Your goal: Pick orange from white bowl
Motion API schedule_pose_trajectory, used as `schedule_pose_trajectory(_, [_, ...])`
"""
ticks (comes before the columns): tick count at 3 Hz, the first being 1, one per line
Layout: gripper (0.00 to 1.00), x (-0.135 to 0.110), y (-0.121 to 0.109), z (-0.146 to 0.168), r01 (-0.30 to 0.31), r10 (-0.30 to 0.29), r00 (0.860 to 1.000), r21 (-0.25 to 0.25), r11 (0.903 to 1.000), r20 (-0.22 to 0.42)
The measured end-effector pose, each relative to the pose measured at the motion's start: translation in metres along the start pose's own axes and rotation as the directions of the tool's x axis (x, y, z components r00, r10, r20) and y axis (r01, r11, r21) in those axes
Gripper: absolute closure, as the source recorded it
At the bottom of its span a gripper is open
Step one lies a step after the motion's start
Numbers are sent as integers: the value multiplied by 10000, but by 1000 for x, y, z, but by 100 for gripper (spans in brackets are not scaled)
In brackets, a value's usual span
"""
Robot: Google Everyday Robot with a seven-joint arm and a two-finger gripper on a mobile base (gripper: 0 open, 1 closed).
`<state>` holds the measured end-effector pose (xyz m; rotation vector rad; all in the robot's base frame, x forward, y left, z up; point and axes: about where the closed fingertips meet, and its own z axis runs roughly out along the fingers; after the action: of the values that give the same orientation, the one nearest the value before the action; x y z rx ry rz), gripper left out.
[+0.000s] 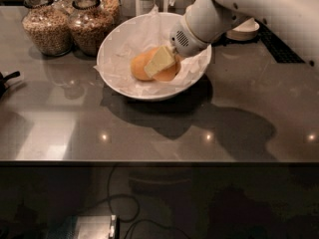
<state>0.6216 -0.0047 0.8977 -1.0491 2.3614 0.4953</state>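
Observation:
The white bowl, lined with crinkled white paper, stands on the grey counter at the back centre. The orange lies inside it. My gripper reaches into the bowl from the upper right. One pale yellow finger lies across the front of the orange, and orange skin shows on both sides of it. The other finger is hidden behind the fruit. The gripper looks shut on the orange, low inside the bowl. I cannot make out a second orange.
Two glass jars of grain stand just left of the bowl. A stack of pale plates sits behind the arm at the right. A black object pokes in at the left edge. The counter's front edge runs across the middle.

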Motion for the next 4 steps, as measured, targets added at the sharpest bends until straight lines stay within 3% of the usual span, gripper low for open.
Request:
schedule_pose_trajectory(1, [100, -15, 2, -45, 574, -399, 9874, -1118, 9921, 1531])
schedule_pose_trajectory(2, [100, -20, 38, -95, 2230, -1657, 9503, -2050, 9530, 2635])
schedule_pose_trajectory(3, [100, -5, 89, -150, 3963, -3086, 8777, -1934, 8975, 3665])
schedule_pose_trajectory(4, [100, 24, 145, -170, 5036, -3828, 8095, -1911, 8426, 4452])
